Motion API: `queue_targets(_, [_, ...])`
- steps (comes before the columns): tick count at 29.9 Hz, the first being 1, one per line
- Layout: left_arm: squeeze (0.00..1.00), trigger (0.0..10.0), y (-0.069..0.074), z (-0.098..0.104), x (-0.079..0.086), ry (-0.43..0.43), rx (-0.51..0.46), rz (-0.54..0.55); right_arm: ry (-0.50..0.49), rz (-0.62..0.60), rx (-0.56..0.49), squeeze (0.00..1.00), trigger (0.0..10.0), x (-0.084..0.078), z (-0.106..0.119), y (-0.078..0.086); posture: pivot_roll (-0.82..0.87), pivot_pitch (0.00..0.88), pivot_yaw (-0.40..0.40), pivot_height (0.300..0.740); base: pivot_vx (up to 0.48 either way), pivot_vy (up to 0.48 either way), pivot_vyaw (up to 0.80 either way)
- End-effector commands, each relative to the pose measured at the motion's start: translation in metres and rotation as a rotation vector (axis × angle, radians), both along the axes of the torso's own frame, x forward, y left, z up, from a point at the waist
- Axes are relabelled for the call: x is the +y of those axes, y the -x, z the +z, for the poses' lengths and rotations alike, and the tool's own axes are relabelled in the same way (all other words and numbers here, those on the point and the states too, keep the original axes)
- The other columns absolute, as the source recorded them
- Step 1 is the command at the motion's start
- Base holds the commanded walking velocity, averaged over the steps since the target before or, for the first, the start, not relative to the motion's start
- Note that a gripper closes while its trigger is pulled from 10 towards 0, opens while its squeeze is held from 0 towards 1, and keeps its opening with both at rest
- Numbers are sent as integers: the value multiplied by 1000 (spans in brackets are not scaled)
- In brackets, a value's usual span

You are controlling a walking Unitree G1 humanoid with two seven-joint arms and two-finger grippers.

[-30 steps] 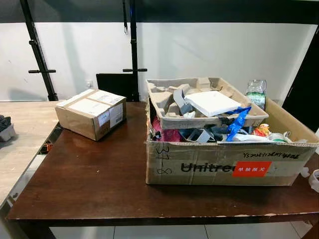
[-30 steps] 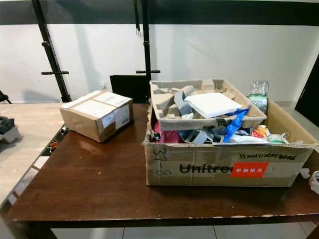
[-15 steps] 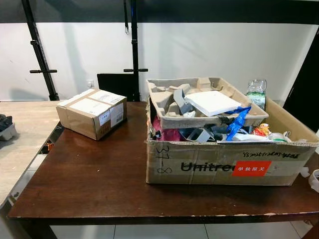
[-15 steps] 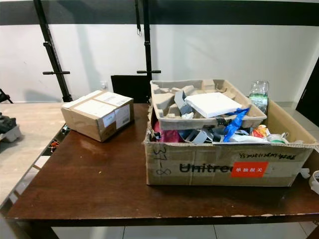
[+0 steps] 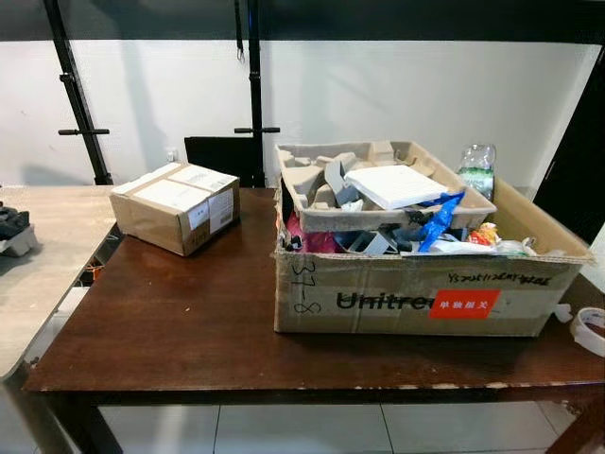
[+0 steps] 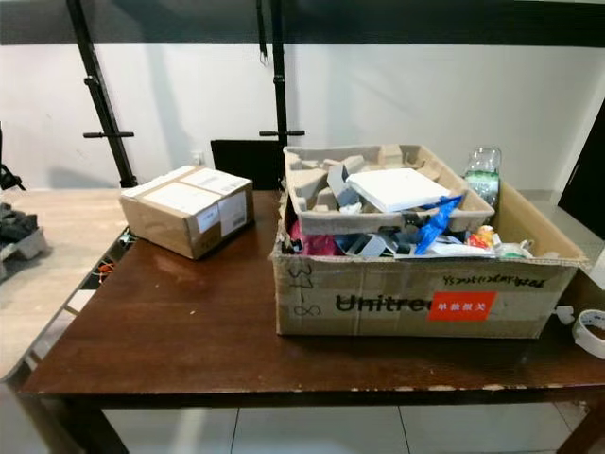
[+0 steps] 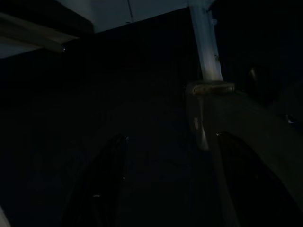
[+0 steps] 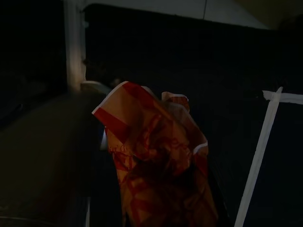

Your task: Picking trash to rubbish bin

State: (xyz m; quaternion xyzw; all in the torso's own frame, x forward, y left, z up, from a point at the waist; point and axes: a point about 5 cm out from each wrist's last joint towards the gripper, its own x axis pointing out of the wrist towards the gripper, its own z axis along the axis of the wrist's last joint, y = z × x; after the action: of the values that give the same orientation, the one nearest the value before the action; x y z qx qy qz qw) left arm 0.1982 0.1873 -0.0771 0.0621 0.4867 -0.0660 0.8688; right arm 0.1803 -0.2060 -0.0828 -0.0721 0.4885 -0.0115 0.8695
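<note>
A dark wooden table (image 5: pixel 170 331) stands before a white wall. In the right wrist view, the right gripper (image 8: pixel 156 208) is clenched on 1 crumpled red-and-orange wrapper (image 8: pixel 151 156), which stands up lengthwise from the fingers toward 12 o'clock. The left gripper (image 7: pixel 165 189) hangs in the dark, fingers apart and holding nothing. On the table, 1 big cardboard box (image 5: pixel 416 303) heaped with trash sits at 3 o'clock; 1 small taped box (image 5: pixel 175 206) lies farther off at 10 o'clock.

Bare tabletop (image 5: pixel 161 312) (boxes (image 5: pixel 416 293) behind)

Two cardboard boxes (image 5: pixel 174 207) (image 5: pixel 416 298), two tables (image 5: pixel 170 331), one bottle (image 5: pixel 476 170).
</note>
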Motion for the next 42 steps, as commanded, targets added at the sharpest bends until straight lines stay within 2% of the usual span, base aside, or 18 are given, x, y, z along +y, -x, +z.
queue_targets(1, [0,10000,4,-2,-1,5,23,1,7,16,20,0,10000,0,-2,5,-94,130,-24,740,-341,0,0])
queue_targets(7, [0,10000,-2,1,-8,18,6,-6,8,22,19,0,10000,0,-2,4,-96,132,-27,740,-340,0,0])
queue_targets(22, [0,10000,-6,4,-17,42,-1,-9,6,29,20,0,10000,-1,-1,3,-100,139,-36,740,-331,0,0])
queue_targets(28, [0,10000,-6,4,-18,22,2,-42,5,31,19,0,10000,-1,-1,2,-102,141,-35,740,0,0,0])
queue_targets(42, [0,10000,-3,5,-18,22,11,-35,4,30,22,0,10000,-1,-1,4,-104,146,-34,740,0,-462,0])
